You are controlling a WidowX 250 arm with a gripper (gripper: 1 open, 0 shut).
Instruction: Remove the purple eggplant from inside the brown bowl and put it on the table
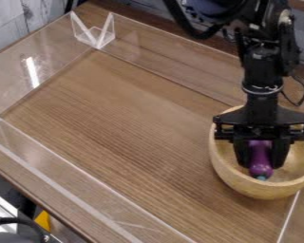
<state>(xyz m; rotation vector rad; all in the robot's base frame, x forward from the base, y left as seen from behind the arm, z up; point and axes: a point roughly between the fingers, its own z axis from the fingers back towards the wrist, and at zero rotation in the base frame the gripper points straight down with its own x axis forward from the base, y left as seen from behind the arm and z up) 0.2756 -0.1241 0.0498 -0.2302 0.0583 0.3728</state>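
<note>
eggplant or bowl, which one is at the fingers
The eggplant: the small, glossy purple thing between the fingers. The bowl is the wide, round, light tan one around it.

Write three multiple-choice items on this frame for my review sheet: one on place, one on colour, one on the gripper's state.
1. Where is the eggplant?
A) On the table
B) In the bowl
C) Behind the arm's base

2. What colour is the eggplant's body?
A) Purple
B) Yellow
C) Orange

3. How is the gripper?
A) Spread wide, high above the table
B) Laid on its side on the table
C) Closed down on the eggplant

Key:
1. B: the eggplant lies within the rim of the bowl.
2. A: its visible part is purple.
3. C: the gripper points down into the bowl, its fingers drawn in around the eggplant's upper part.
</note>
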